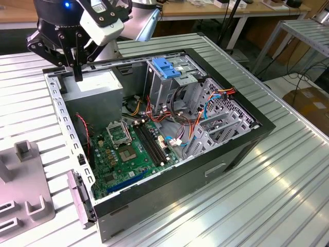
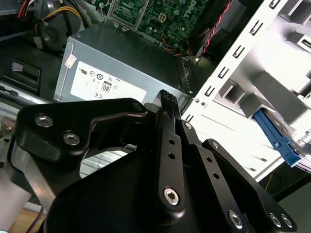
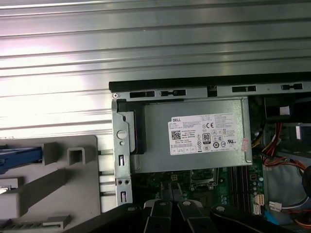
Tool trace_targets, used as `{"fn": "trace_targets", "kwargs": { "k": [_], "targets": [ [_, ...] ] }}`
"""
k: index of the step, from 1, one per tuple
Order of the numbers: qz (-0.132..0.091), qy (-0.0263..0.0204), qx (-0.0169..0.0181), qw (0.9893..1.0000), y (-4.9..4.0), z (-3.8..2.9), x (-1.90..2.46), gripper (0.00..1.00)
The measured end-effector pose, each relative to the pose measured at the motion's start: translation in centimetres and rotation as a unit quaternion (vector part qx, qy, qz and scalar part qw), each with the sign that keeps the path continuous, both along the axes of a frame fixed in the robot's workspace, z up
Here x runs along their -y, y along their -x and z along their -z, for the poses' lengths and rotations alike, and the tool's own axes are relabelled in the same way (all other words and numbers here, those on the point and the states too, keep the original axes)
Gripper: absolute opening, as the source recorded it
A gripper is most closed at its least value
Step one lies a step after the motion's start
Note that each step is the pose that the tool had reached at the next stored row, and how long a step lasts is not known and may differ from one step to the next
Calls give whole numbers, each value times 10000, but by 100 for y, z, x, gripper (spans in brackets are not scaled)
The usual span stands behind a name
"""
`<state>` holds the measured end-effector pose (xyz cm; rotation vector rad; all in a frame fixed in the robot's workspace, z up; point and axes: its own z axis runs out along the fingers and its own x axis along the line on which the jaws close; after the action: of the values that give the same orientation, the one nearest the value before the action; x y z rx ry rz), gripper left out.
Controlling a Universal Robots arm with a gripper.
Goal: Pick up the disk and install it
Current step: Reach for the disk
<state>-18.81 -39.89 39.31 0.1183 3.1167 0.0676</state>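
Well, nearest us on the ribbed desk (image 1: 288, 170) sits a grey holder (image 1: 25, 206). In the first wrist view the disk (image 3: 19, 156) rests in that holder with its blue rail showing, just beside the computer case (image 1: 169, 195) and outside it. I'd judge it is parked there so it can be reached from above. The case lies on its side with the panel off (same logic, everything open to the top). Inside, the green board (image 1: 123, 154) comes first, with the drive cage (image 1: 169, 77) and its blue handle further back. Over the far corner hangs the hand (image 1: 77, 77), fingers pressed together and carrying nothing. It points straight down at the edge of the power-supply box (image 1: 95, 95). The arm stands upright there, apart from the disk and not touching it, so the pick-up is not yet done.
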Motion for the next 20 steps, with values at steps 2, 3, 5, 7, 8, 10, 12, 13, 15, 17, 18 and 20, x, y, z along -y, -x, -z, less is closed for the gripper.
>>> {"fn": "trace_targets", "kwargs": {
  "k": [2, 3, 5, 7, 8, 10, 12, 13, 15, 17, 18, 20],
  "targets": [
    [0, 0, 0, 10000, 13, 0, 0, 10],
    [0, 0, 0, 10000, 23, 0, 0, 10],
    [0, 0, -3, 10000, 29, 0, 0, 10],
    [0, 0, -5, 10000, 40, 0, 0, 10],
    [0, 0, -6, 10000, 46, 1, 0, 10],
    [0, 0, -9, 10000, 59, 0, 0, 10],
    [0, 0, -10, 10000, 66, 0, 0, 10],
    [0, 0, -11, 10000, 70, 0, 0, 10],
    [0, 0, -12, 10000, 80, 1, 0, 10],
    [0, 0, -13, 10000, 88, 1, 0, 10],
    [0, 0, -14, 10000, 93, 1, 0, 10],
    [0, 0, -16, 10000, 103, 1, 0, 10]
  ]
}}
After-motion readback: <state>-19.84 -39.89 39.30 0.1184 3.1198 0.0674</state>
